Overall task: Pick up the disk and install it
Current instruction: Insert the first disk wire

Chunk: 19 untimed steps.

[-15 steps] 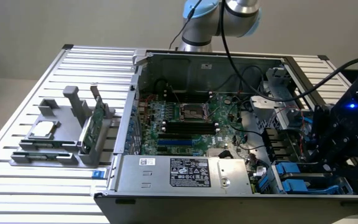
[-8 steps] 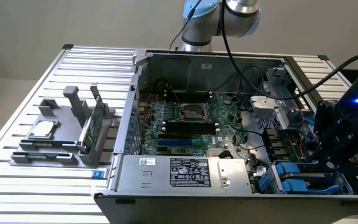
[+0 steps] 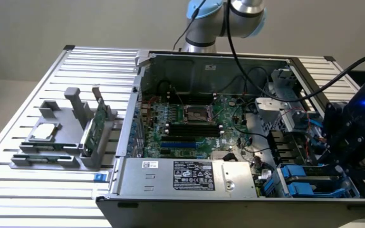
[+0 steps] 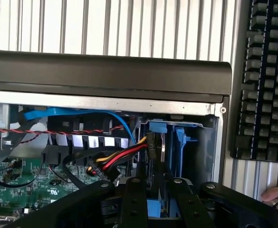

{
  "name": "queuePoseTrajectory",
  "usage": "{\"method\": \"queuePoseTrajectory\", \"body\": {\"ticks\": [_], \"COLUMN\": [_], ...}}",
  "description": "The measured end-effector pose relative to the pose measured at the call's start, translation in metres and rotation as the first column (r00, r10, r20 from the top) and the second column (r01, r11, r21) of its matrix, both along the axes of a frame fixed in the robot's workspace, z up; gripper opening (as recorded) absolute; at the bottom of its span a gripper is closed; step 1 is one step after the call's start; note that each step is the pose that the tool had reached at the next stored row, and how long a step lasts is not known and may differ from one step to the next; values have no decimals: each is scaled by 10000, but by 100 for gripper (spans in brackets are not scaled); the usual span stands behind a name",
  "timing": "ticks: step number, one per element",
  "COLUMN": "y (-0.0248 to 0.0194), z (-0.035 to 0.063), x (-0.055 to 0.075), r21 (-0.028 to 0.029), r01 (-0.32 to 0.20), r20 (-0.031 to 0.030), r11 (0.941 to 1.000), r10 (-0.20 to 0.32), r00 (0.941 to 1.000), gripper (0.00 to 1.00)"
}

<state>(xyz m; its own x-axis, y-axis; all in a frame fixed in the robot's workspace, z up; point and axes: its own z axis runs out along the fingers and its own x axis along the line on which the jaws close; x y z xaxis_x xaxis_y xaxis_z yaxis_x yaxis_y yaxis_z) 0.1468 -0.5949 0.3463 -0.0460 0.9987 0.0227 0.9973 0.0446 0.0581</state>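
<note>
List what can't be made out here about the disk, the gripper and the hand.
- The disk: wrist view, seen edge-on in the blue bay. The gripper covers its near end, so how far it is seated is unclear.
- The gripper: exterior view, cut off by that view's right edge. Its dark body hides what it holds.
- The hand: wrist view, cut off by the picture's edge, so what it is doing is unclear.

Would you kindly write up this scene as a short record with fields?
Gripper: closed on the disk, at the drive bay
Disk: on edge, at the bay's mouth
Holder: chip and green card in it, beside the computer case
Nearby: keyboard; a person's hand
</note>
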Motion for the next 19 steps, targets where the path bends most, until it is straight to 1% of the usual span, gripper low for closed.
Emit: {"method": "queuePoseTrajectory", "body": {"ticks": [2,5,15,19], "y": [-14,-22,-27,-28], "z": [-1,0,-3,-15], "x": [8,23,87,98], "r21": [1,0,2,0], "r01": [-4,-25,-185,-297], "r20": [0,0,2,22], "r11": [10000,10000,9998,9996], "r10": [4,25,185,297], "r00": [10000,10000,9998,9996], "gripper": [25,25,25,25]}}
